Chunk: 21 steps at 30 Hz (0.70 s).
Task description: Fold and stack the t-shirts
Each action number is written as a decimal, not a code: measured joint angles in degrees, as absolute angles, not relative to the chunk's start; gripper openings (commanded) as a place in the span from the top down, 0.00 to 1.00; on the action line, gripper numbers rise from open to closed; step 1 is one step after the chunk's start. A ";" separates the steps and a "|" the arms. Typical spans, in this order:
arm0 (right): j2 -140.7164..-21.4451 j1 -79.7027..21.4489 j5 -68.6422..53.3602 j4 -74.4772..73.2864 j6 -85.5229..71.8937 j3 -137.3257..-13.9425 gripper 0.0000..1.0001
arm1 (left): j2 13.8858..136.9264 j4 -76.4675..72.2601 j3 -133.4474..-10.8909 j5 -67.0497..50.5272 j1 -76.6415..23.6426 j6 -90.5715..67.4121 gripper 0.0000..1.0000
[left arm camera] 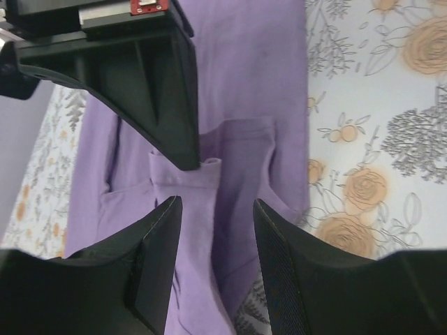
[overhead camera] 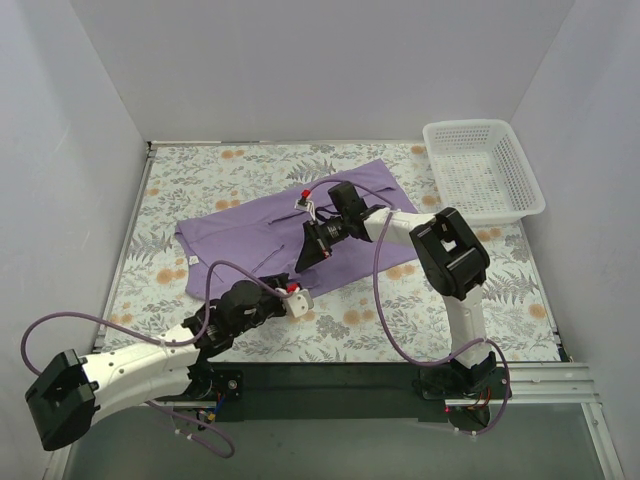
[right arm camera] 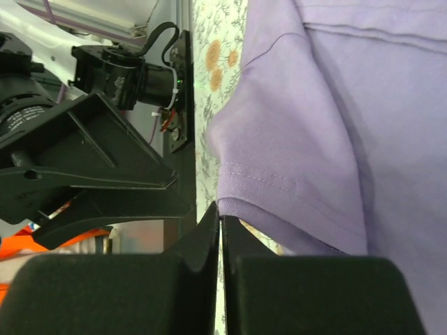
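Observation:
The lavender t-shirt (overhead camera: 240, 232) lies spread on the floral table, partly folded. My right gripper (overhead camera: 306, 260) is shut on the hem of a sleeve (right arm camera: 279, 183), pinching the edge at its tips (right arm camera: 221, 215). In the left wrist view the right gripper's black fingers (left arm camera: 157, 98) hold a small peak of cloth (left arm camera: 211, 166). My left gripper (overhead camera: 300, 302) is open, its fingers straddling a fold of the shirt (left arm camera: 209, 237) at the near edge, close below the right gripper. The left gripper (left arm camera: 216, 213) holds nothing. The neck is not visible; a small white tag shows at the shirt's left edge.
A white lattice basket (overhead camera: 483, 170) stands at the back right corner. The floral tablecloth (overhead camera: 480, 290) is bare to the right of the shirt. White walls close in the table on three sides. The left arm's body (right arm camera: 84, 167) fills the left of the right wrist view.

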State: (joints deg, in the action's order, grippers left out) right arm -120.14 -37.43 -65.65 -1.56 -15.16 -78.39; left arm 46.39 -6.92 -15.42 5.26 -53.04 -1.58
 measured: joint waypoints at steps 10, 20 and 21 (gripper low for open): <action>-119.59 -37.47 -67.88 8.75 -27.64 -74.26 0.99 | 53.49 -17.56 -14.61 8.69 -53.04 3.25 0.56; -119.17 -37.47 -68.42 16.40 -37.45 -71.64 0.99 | 58.85 -22.61 -14.59 9.63 -53.04 3.60 0.56; -119.07 -37.47 -68.45 17.02 -38.11 -71.37 0.99 | 59.59 -23.00 -14.59 9.93 -53.04 3.66 0.56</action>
